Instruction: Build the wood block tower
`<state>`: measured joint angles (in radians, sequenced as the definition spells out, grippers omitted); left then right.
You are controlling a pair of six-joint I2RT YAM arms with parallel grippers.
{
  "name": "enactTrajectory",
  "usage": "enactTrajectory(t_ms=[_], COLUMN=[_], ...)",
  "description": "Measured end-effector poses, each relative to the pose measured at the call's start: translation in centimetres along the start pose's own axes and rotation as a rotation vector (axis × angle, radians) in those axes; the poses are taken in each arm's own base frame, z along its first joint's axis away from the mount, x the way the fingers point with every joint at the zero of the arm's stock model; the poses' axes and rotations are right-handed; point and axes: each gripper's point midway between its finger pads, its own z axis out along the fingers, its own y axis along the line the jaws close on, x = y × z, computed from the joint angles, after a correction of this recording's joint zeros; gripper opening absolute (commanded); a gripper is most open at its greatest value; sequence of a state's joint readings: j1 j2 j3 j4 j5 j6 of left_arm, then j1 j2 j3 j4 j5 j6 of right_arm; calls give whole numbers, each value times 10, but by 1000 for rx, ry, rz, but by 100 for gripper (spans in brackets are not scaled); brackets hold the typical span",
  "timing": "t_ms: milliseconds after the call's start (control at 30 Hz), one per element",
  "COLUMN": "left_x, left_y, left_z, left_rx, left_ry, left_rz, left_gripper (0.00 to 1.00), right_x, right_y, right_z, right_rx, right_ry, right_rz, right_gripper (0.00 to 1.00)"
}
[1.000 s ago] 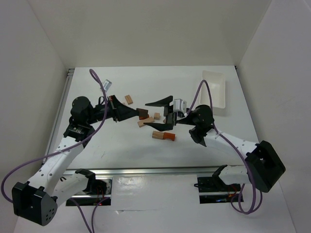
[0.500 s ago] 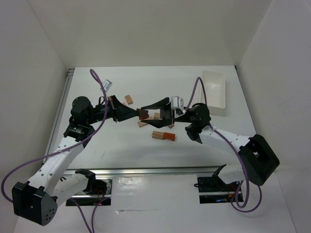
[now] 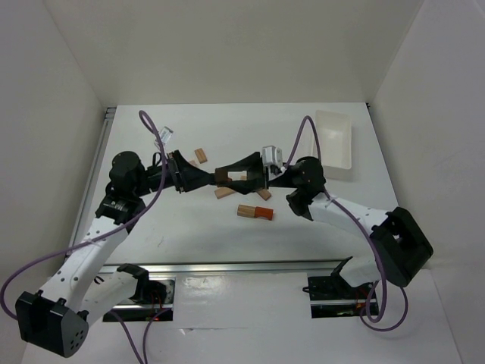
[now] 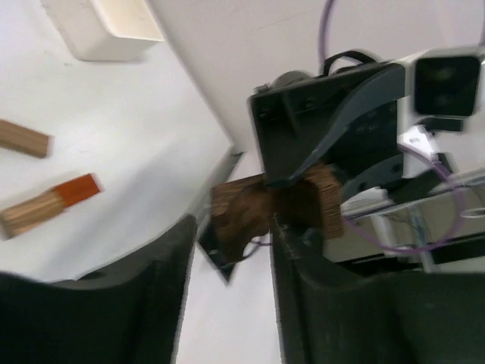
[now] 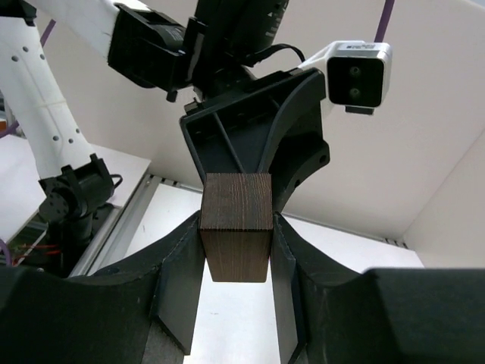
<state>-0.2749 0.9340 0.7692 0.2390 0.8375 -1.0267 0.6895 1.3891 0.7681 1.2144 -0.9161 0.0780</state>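
Left wrist view is motion-blurred: I read the dark brown block (image 4: 261, 208) only as a smear, its edges unclear. The white tray (image 4: 98, 30) is cut off by the top edge. From above, the right gripper (image 3: 226, 176) covers only part of that block (image 3: 221, 177).

1. Top external: high above and behind the arm bases (image 3: 140, 282), looking down across the whole bench (image 3: 227, 235).
2. Left wrist: right up close, peering between own fingers (image 4: 98, 303) toward the right arm (image 4: 333, 121).
3. Right wrist: just as close, facing the left arm (image 5: 250, 129).
4. Shared by all three: dark brown block (image 3: 222, 177), mid-bench.
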Motion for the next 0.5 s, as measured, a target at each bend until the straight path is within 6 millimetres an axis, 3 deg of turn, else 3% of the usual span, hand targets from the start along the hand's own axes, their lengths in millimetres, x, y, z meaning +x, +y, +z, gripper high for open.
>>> enactTrajectory(t_ms=[33,167,300,500], left_x=[0,-14,-34,-51], left_y=[2,12,17,26], left_z=[-1,-11,-44,-119], left_rx=[-24,-180,-413,-771], left_ry=[-7,-75,-223,-460], left_rz=[7,46,94,91], left_gripper=[63,78,98,100], right_x=[1,8,20,58], right_y=[-2,-15,-31,-36], right_z=[2,8,3,-25], right_rx=[3,34,113,233], right_ry=[9,89,226,495], right_rz=[7,39,86,219], right_gripper=[0,0,0,2])
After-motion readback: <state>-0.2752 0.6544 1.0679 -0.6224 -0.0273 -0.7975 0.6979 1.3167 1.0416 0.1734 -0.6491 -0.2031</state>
